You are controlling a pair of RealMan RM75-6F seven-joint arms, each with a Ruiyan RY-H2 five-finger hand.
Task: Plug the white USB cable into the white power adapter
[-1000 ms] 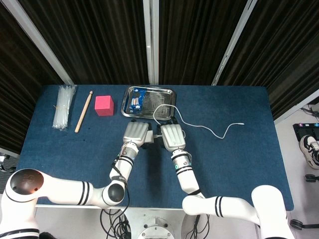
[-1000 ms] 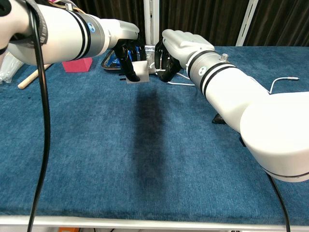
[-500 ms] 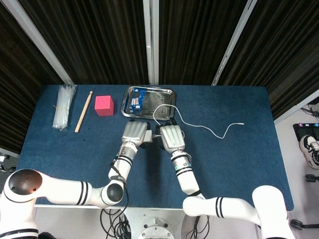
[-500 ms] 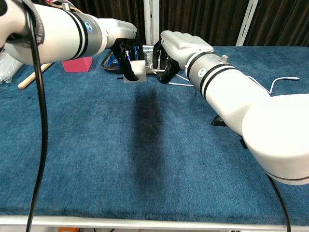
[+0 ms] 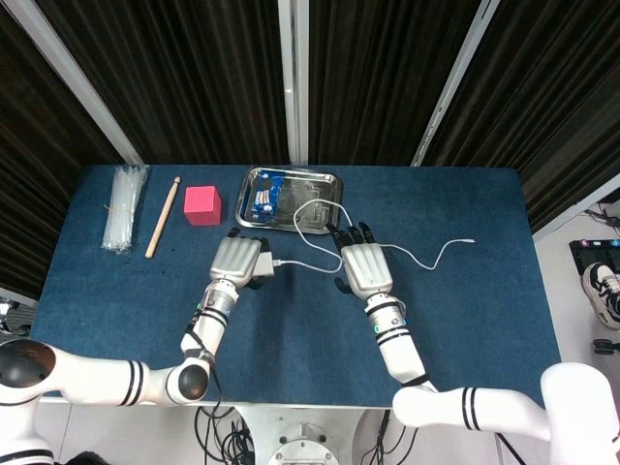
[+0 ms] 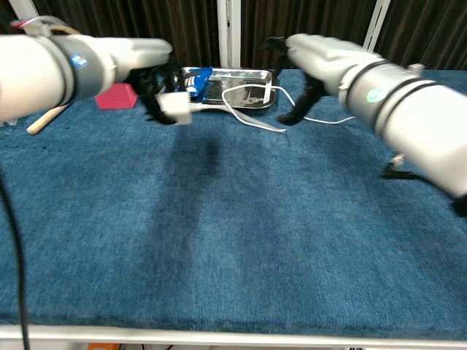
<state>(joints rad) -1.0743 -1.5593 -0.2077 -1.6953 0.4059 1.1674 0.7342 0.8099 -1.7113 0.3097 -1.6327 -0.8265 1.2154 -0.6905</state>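
My left hand grips the white power adapter just above the blue cloth, left of centre. The white USB cable runs straight out of the adapter's right face, passes by my right hand, loops over the tray and ends at a free plug far right. My right hand hovers with fingers spread and nothing in them. In the chest view the left hand carries the adapter, the cable trails rightward from it, and the right hand is blurred.
A metal tray holding a blue packet stands at the back centre. A pink cube, a wooden stick and a bundle of clear plastic lie at the back left.
The hands have drawn apart: the left went left with the adapter, the right let go of the cable end, spread its fingers and shifted right. The cable now stretches from the adapter.
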